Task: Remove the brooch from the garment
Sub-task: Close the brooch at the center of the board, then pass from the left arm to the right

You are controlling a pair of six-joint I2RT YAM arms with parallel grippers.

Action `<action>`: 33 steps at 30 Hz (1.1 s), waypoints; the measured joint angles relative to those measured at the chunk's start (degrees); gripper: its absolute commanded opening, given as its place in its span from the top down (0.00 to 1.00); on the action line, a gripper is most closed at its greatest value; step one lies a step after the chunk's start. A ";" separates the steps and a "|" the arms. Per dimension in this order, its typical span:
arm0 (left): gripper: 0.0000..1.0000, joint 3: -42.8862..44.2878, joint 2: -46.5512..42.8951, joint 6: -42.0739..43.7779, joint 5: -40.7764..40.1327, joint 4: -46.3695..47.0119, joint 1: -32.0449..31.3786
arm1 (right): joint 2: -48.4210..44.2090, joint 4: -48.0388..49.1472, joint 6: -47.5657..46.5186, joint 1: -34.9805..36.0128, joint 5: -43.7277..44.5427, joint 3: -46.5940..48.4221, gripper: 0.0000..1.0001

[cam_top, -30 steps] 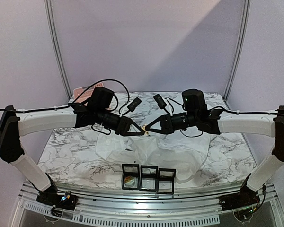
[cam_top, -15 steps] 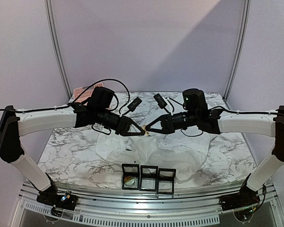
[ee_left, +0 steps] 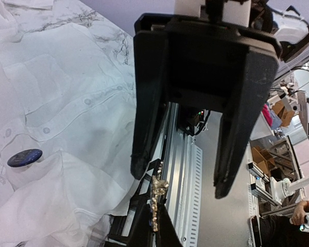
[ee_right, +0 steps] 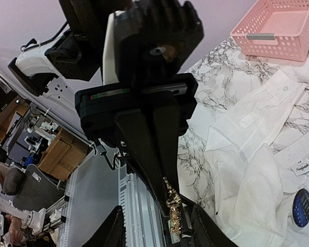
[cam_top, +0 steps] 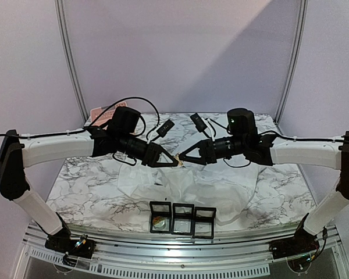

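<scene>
White marble-veined table in front of plain lilac backdrop panels. Against a second ago: right gripper now spread apart and drawn slightly back toward its own side, no longer pinching. Left gripper unmoved, clenched as before on the small gold-coloured, bead-studded brooch.

Along the near edge, three black-framed clear display boxes side by side. In the leftmost, a small gold-coloured object; contents of the other two not discernible.

Just behind them, the large white, thin, wrinkled garment, crumpled over the middle of the table. Shows a collar, a buttoned placket and a chest pocket in the left wrist view. Carries a dark blue round disc and, beside it, a small white printed tag.

Above the garment, clear of the cloth, the brooch: a narrow strip of pale beads on gold metal. Gripped at one end by the left gripper's closed tips, with the free end between the right gripper's parted fingers; contact with them not clear.

At the far left corner, behind the left arm, a pink plastic mesh basket with a grey label on one wall.
</scene>
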 measured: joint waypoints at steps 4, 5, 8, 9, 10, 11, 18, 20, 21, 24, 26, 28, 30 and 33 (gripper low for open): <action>1.00 0.00 0.00 0.31 0.04 -0.02 0.00 | -0.94 0.66 -0.09 0.00 0.02 -0.85 0.55; 1.00 0.00 0.00 0.37 0.07 -0.02 0.00 | -1.11 0.90 -0.09 0.00 0.04 -1.14 0.54; 1.00 0.00 0.00 0.50 0.28 -0.02 0.00 | -1.77 1.77 0.15 -0.11 0.04 -2.36 0.54; 1.00 0.00 0.00 0.55 0.39 0.00 0.00 | -2.03 2.08 0.22 -0.20 0.04 -2.71 0.55; 1.00 0.00 0.00 0.55 0.57 0.00 0.00 | -2.25 2.21 0.24 -0.28 0.04 -2.97 0.56; 1.00 0.00 0.00 0.55 0.79 0.04 0.00 | -2.40 2.40 0.28 -0.35 0.04 -3.17 0.58; 1.00 0.00 0.00 0.52 1.60 0.28 0.00 | -2.56 3.32 0.59 -0.66 -0.07 -3.87 0.72; 1.00 0.00 -0.02 0.52 1.68 0.37 -0.02 | -2.56 3.37 0.63 -0.66 -0.07 -3.91 0.74; 1.00 0.00 0.00 0.52 1.70 0.48 -0.02 | -2.56 3.39 0.63 -0.66 -0.07 -3.91 0.75; 1.00 0.00 -0.02 0.52 1.73 0.63 -0.07 | -2.54 3.37 0.63 -0.66 -0.09 -3.91 0.78; 1.00 0.00 -0.02 0.50 1.73 0.76 -0.09 | -2.34 3.39 0.59 -0.66 -0.11 -3.91 0.80; 1.00 0.00 -0.02 0.50 1.75 0.85 -0.09 | -1.97 3.37 0.50 -0.66 -0.17 -3.91 0.83; 1.00 0.00 -0.02 0.50 1.75 0.94 -0.09 | -1.49 3.19 0.52 -0.66 -0.20 -3.91 0.85; 1.00 0.00 -0.02 0.50 1.75 0.96 -0.09 | -1.05 2.97 0.31 -0.66 -0.22 -3.89 0.93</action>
